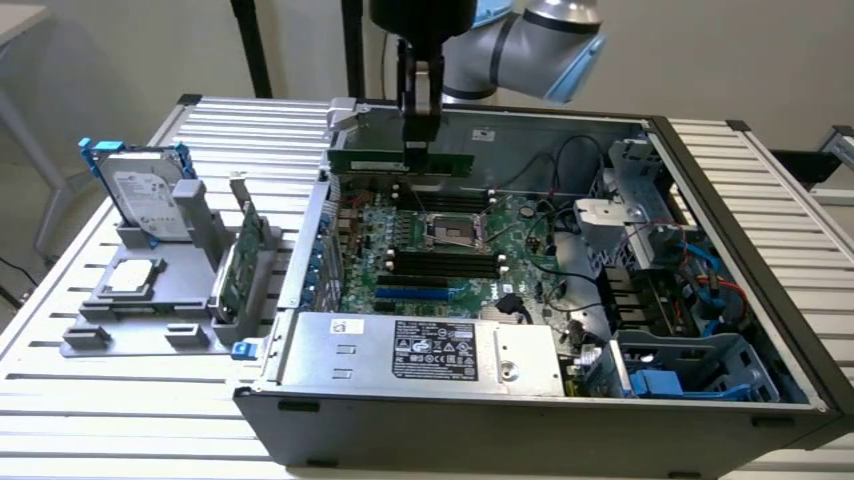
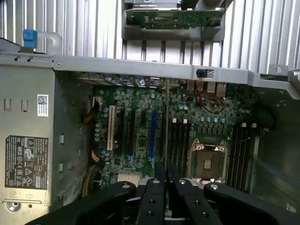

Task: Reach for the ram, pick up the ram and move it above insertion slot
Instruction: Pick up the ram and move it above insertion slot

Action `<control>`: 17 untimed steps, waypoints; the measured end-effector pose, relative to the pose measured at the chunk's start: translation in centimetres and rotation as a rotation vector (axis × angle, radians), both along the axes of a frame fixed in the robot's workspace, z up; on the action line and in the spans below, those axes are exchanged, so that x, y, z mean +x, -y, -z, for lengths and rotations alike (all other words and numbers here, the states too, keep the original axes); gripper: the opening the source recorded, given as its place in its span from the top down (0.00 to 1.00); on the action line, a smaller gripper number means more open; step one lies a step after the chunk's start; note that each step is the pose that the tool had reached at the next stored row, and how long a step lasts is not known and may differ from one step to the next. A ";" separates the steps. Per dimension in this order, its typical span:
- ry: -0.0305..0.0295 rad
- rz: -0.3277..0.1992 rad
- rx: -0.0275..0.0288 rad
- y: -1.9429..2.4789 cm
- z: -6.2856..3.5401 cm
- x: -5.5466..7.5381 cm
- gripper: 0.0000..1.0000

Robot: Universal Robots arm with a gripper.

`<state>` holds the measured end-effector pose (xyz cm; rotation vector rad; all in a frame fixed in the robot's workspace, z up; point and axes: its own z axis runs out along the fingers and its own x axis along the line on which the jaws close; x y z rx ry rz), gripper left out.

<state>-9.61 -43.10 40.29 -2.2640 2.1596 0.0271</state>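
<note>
My gripper (image 1: 418,140) hangs over the back part of the open computer case and is shut on the ram (image 1: 400,160), a long thin green stick held level and edge-down above the motherboard (image 1: 441,240). In the wrist view the ram (image 2: 167,122) shows edge-on as a thin line running out from between my black fingers (image 2: 154,197). That line lies beside the blue slot (image 2: 153,133) and close to the black memory slots (image 2: 179,140). In the exterior view black memory slots (image 1: 434,262) lie in front of the CPU socket (image 1: 451,232), lower than the ram.
A grey fixture (image 1: 134,300) on the exterior view's left carries a silver hard drive (image 1: 140,195) and an upright green card (image 1: 240,260). Inside the case are the power supply (image 1: 414,350), loose cables (image 1: 561,290) and a blue drive cage (image 1: 681,375). The case walls (image 1: 747,230) surround the board.
</note>
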 end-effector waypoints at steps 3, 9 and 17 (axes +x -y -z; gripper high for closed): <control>0.0000 0.000 0.0001 -0.74 0.08 0.8 0.87; 0.0000 0.000 0.0001 -2.21 0.23 2.4 0.87; 0.0001 0.000 0.0001 -4.85 0.43 3.8 0.87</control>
